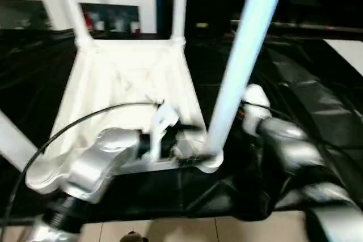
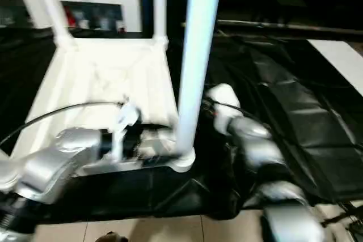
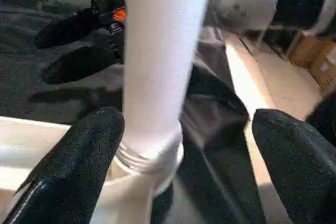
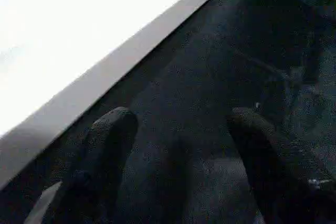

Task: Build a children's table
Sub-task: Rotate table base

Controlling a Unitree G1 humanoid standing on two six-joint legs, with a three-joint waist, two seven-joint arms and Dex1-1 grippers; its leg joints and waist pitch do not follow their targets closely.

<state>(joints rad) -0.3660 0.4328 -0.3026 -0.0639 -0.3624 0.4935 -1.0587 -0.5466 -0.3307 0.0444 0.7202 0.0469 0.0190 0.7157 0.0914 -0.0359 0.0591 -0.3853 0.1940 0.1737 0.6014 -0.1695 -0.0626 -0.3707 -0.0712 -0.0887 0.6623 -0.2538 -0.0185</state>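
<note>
The little white table (image 1: 127, 89) lies upside down on the black tabletop (image 1: 317, 111), legs pointing up. It looks light, hard and smooth, so it may slip. The left gripper (image 3: 184, 156) is spread wide around the near leg (image 1: 241, 63), low by its socket, a good place to hold. The right gripper (image 4: 181, 156) is spread and empty.

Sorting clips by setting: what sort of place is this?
Probably an indoor workshop or lab: a black-covered work table, a white glass-door cabinet behind, a tiled floor below.
</note>
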